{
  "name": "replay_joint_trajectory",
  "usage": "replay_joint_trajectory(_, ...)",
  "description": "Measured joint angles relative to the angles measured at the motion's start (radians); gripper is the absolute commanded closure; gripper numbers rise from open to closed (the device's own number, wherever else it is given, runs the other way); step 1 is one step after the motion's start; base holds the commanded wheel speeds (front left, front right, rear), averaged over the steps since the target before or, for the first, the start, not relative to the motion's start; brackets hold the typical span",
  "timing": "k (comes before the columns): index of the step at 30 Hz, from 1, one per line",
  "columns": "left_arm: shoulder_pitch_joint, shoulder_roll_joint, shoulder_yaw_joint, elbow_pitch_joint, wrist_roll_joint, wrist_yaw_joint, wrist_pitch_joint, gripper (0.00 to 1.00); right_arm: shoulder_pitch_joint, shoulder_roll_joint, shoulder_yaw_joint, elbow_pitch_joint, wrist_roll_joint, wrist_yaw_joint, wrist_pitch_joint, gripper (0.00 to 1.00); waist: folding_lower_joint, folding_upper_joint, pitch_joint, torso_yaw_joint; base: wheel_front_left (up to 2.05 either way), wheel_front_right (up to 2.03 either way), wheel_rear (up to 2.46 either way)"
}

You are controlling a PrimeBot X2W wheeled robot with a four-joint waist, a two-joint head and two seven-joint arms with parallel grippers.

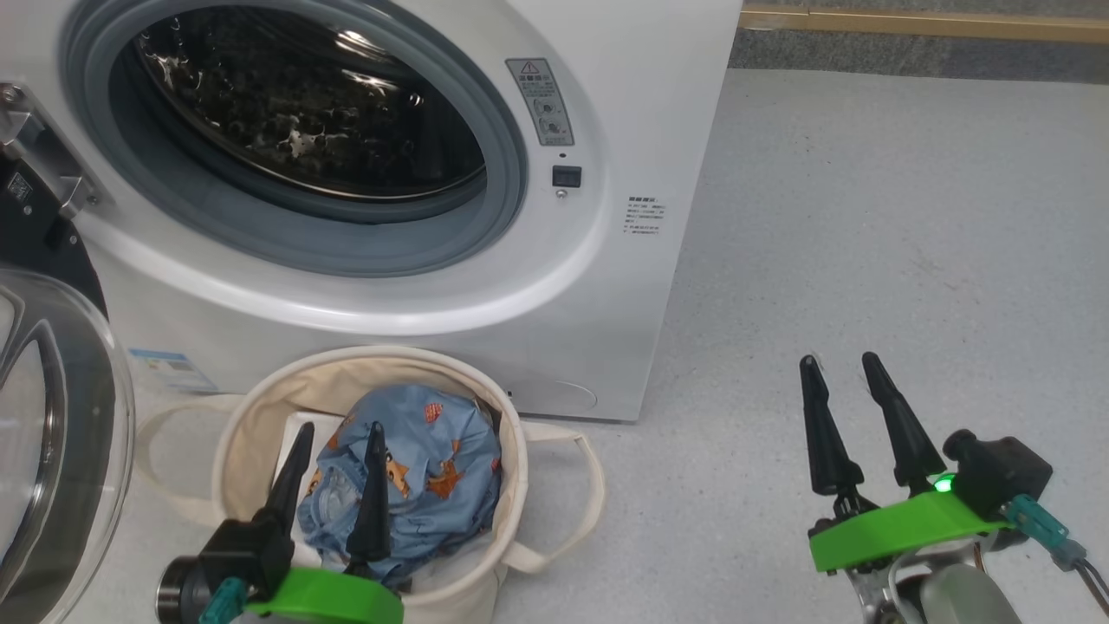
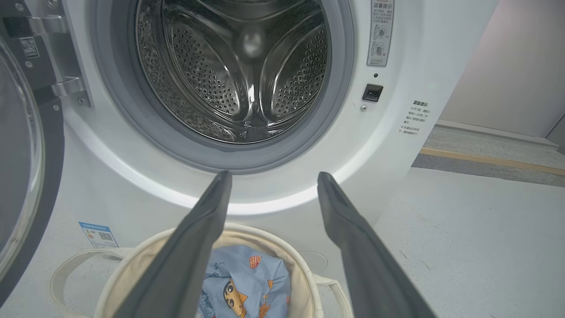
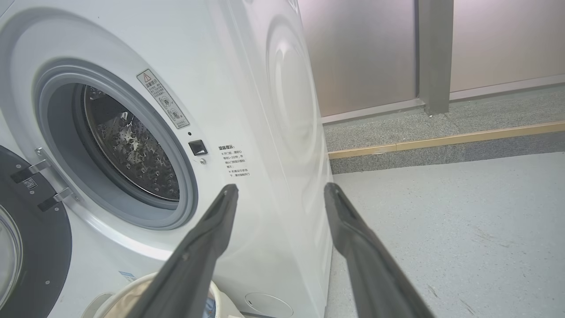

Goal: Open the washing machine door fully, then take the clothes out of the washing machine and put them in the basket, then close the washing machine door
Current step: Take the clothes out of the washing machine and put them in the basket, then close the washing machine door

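Observation:
The white washing machine (image 1: pixel 606 113) stands with its door (image 1: pixel 61 433) swung wide open at the left, glass dome facing out. Its steel drum (image 2: pixel 238 66) looks bare inside. Light blue printed clothes (image 1: pixel 416 477) lie in the cream basket (image 1: pixel 260 407) on the floor before the machine, also visible as clothes (image 2: pixel 247 287) in the left wrist view. My left gripper (image 1: pixel 340 429) hovers open just over the basket, nothing between its fingers. My right gripper (image 1: pixel 842 362) is open and empty over the floor to the machine's right. The door (image 3: pixel 31 247) and machine (image 3: pixel 265 110) show from the side.
Grey speckled floor (image 1: pixel 910 243) stretches to the right of the machine. A wooden strip (image 1: pixel 918 22) and raised ledge run along the back wall. A white folded cloth (image 1: pixel 303 433) sits in the basket under the clothes.

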Motion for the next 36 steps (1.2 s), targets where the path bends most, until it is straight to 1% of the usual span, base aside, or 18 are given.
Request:
replay_joint_trajectory(6,0.000,0.000,0.001,0.007,-0.013,0.001,0.000,0.00,0.000,0.000,-0.002,0.002,0.000,0.000,0.000,0.00,0.0000,0.0000,0.006,0.001,-0.28,0.11,0.17)
replay_joint_trajectory(12,-0.003,0.000,-0.002,0.012,-0.014,0.001,0.000,0.00,-0.001,0.000,-0.003,0.003,0.000,0.000,0.000,0.00,0.0000,0.0000,0.009,0.002,-1.31,0.64,0.67)
replay_joint_trajectory(22,-0.003,0.001,-0.009,0.008,-0.012,0.000,0.000,0.00,-0.003,0.001,-0.002,0.006,0.000,0.000,0.000,0.00,0.0000,0.0000,0.011,0.008,-2.16,1.67,0.49)
replay_joint_trajectory(24,-0.003,0.000,-0.011,-0.004,0.016,0.003,0.000,0.00,-0.003,0.001,-0.002,0.007,0.000,0.000,0.000,0.00,0.0000,0.0000,0.015,0.011,-1.95,1.93,0.02)
replay_joint_trajectory(26,-0.003,0.001,-0.013,-0.007,0.017,0.010,0.000,0.00,-0.003,0.001,-0.001,0.007,0.000,0.000,0.000,0.00,0.0000,0.0000,0.019,0.014,-1.67,1.67,0.00)
replay_joint_trajectory(31,-0.003,0.001,-0.026,-0.015,0.024,0.018,0.000,0.00,-0.003,0.001,0.000,0.007,-0.001,0.000,0.000,0.00,0.0000,0.0000,0.028,0.022,-1.19,1.19,0.00)
replay_joint_trajectory(36,-0.003,0.001,-0.030,-0.016,0.024,0.027,0.000,0.00,-0.003,0.001,0.001,0.009,-0.002,0.000,0.000,0.00,0.0000,0.0000,0.034,0.032,-0.51,0.51,0.00)
